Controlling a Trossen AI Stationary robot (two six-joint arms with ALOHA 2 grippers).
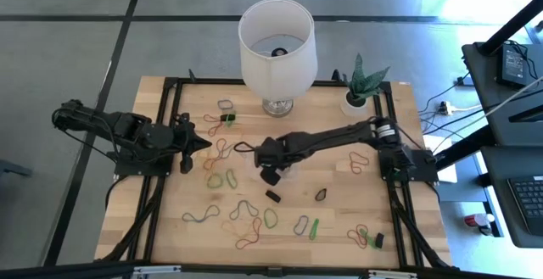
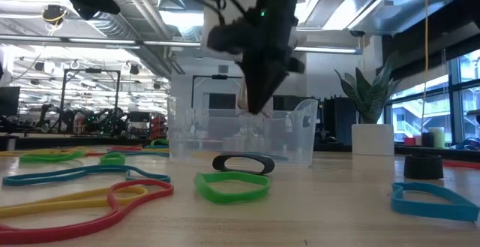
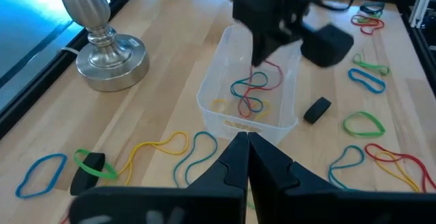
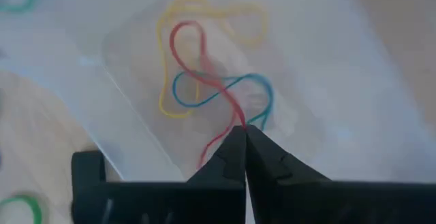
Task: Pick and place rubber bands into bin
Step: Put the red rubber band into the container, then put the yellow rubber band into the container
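bin – clear, upright, mid-table | rubber bands – scattered around; red, blue, yellow inside

Bright, even daylight; low view's foreground soft, right wrist view blurred.

— Where was the dark two-finger right tool?

— Its arm reached in from the right side toward the middle, wrist tipped down, fingers pressed together on a thin red rubber band.

— And the left tool?

— Waiting at the left, level, fingers closed, holding nothing.
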